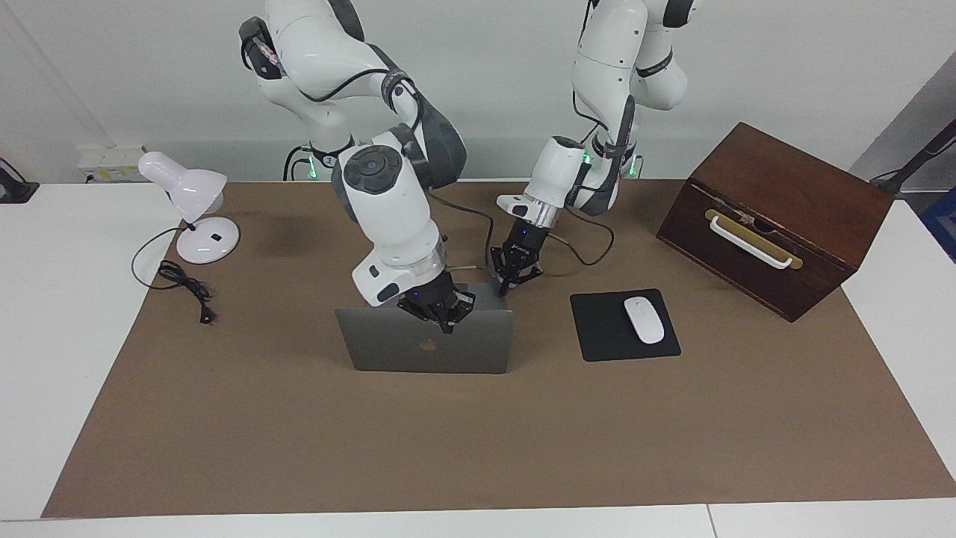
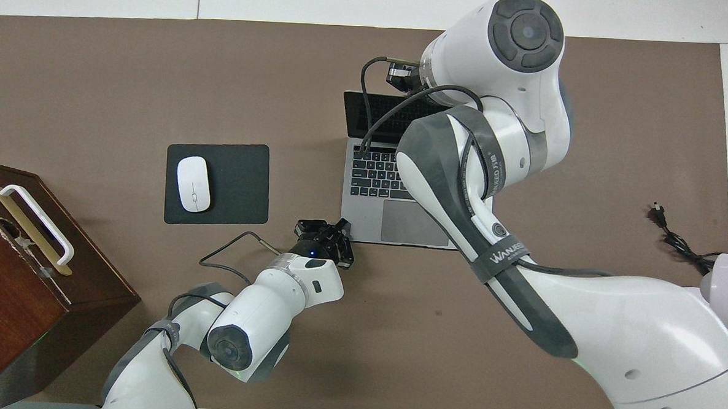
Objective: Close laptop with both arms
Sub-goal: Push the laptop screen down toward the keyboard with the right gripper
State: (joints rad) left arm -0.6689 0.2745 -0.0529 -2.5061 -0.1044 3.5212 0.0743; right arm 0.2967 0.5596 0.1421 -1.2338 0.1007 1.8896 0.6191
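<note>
Closest to the robots, the left gripper (image 1: 514,278) is pressed down, fingertips together and holding nothing, on the corner of the laptop (image 1: 426,345) base at the left arm's end, which looks like a way of pinning the base while the lid moves. The laptop sits mid-table on the brown mat (image 1: 299,448), lid tipped up with its back turned away from the robots; the overhead view shows the keyboard and trackpad uncovered. The right gripper (image 1: 439,308), also pinched shut on nothing, leans on the top edge of the lid near its middle. By my guess the lid is thin, stiff metal over glass, light on its hinge and rather slick, so it wants a steady push along that top edge, not a squeeze, and a gentle last stretch so the screen does not slap down; the base is light enough to skate on the mat unless held. A dark apple mark shows on the lid, and the band on the right arm (image 2: 497,259) reads something like "WANJEED". Beside the laptop, toward the left arm's end, a white mouse (image 1: 644,319) lies on a black mouse pad (image 1: 597,336), a wooden box (image 1: 777,217) past it; at the right arm's end stands a white desk lamp (image 1: 190,205).
</note>
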